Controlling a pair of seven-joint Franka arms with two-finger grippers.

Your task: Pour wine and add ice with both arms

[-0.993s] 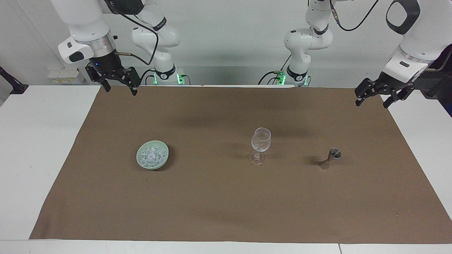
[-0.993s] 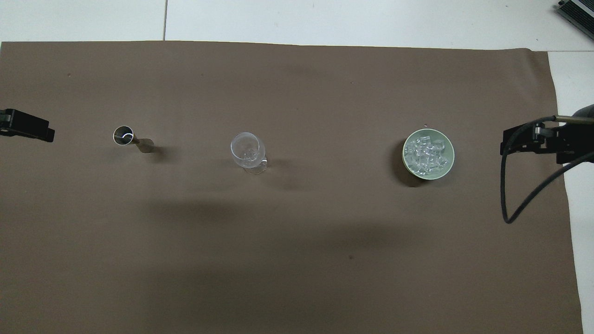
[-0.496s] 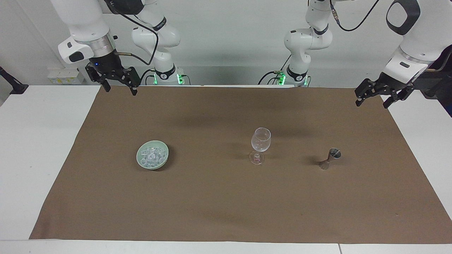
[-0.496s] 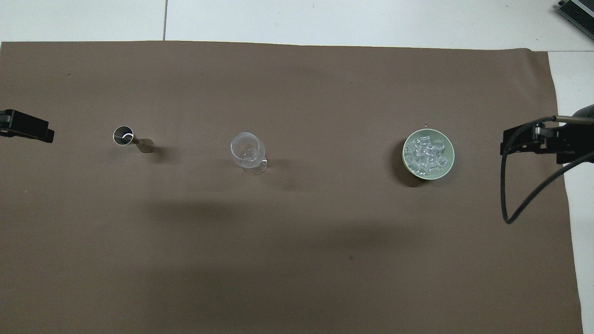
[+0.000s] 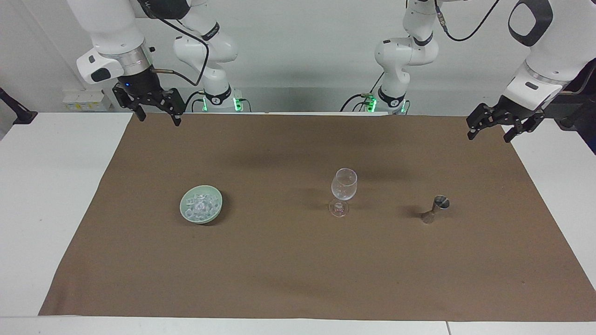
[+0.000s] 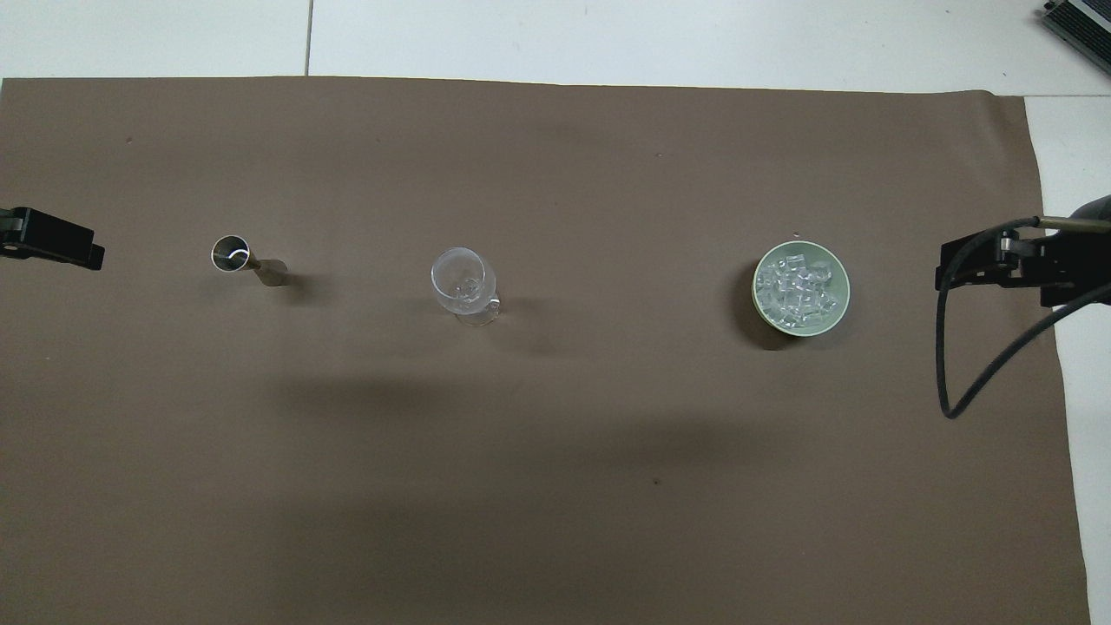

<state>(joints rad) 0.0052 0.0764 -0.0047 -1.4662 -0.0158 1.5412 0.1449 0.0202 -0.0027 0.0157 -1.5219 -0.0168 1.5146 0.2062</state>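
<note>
A: What has changed since a moment ago?

B: Almost nothing. My left gripper (image 5: 489, 132) has hardly moved. My right gripper (image 5: 157, 115) has barely moved. The bowl, glass and cup sit just where they were.

A: Are the fingers open?

B: Yes, both pairs are spread wide and hold nothing. The left gripper hangs over the brown cloth (image 5: 298, 260) at its edge near the left arm's end. The right gripper hangs over the cloth's side edge near the right arm's end.

A: Where is the ice?

B: The ice (image 5: 201, 207) is heaped in a pale green bowl (image 5: 188, 216) on the cloth, toward the right arm's end. A clear wine glass (image 5: 343, 186) stands upright near the middle. A small metal cup (image 5: 436, 209) stands toward the left arm's end. All three sit in a row, well apart.

A: What about the room?

B: The white tabletop (image 5: 51, 195) shows on both sides of the cloth. A plain pale wall stands at the robots' end. I see lots of bare cloth around each thing.
</note>
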